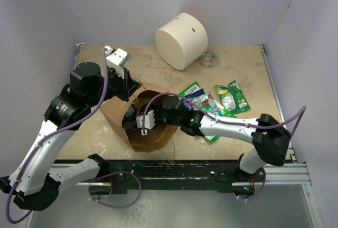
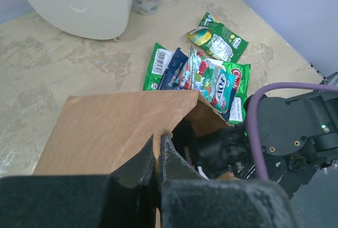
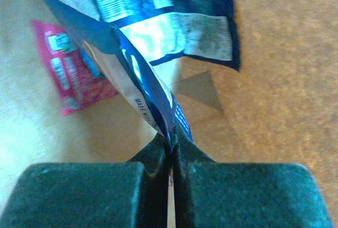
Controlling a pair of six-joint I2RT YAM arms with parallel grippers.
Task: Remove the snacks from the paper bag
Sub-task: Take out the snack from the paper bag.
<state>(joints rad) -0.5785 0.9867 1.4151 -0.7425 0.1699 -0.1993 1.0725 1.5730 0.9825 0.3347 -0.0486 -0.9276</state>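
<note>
Deep in the paper bag (image 1: 113, 113), the right gripper (image 3: 171, 142) clamps a dark blue packet (image 3: 153, 96) reading "MADE WITH", the rest cut off. A pink packet (image 3: 74, 75) lies at ten o'clock, its print blurred. The left gripper (image 2: 158, 146) pinches the bag's cord handle. Other snacks (image 1: 214, 101) lie at the bag's three o'clock.

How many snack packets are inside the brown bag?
3: a dark blue packet pinched in the right jaws, and another dark blue packet and a pink packet lying on the bag floor. More may be hidden.
</note>
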